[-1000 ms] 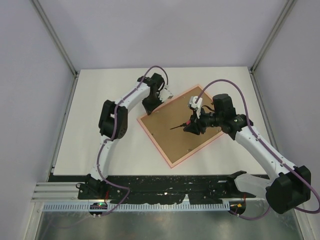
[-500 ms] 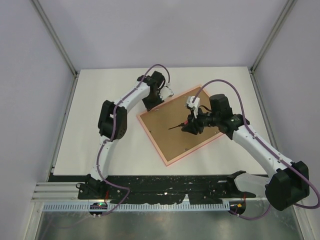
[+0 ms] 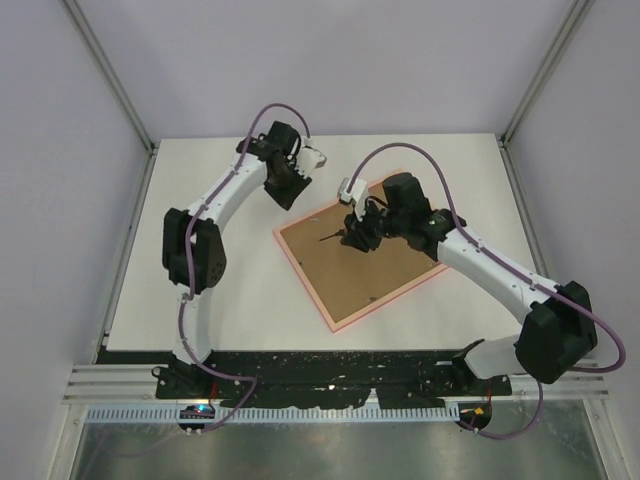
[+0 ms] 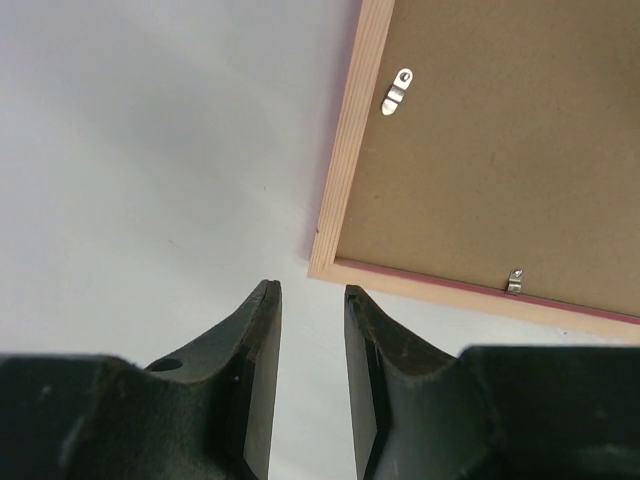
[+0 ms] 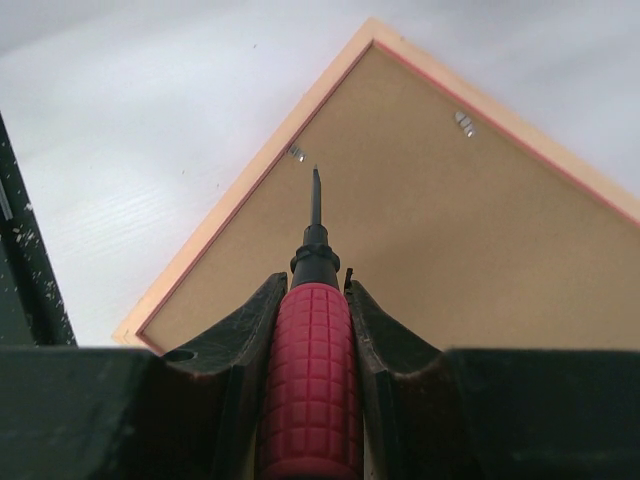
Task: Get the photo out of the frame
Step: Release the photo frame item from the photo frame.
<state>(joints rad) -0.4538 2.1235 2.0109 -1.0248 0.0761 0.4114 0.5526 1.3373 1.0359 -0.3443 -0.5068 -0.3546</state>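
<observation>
Right wrist view shows the right gripper [image 5: 312,288] clamped on a red-handled screwdriver [image 5: 312,380], its tip just short of a metal clip [image 5: 297,152] on the frame [image 5: 276,152], which lies back-up ahead of the fingers. The left gripper [image 4: 312,292] stands slightly parted, holding nothing, with the frame's corner just beyond its fingertips.

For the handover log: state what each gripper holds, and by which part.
The right gripper clamps the red-handled, black-shafted screwdriver by its ribbed handle. The left gripper holds nothing, jaws parted near a corner of the thin pink picture frame.
</observation>
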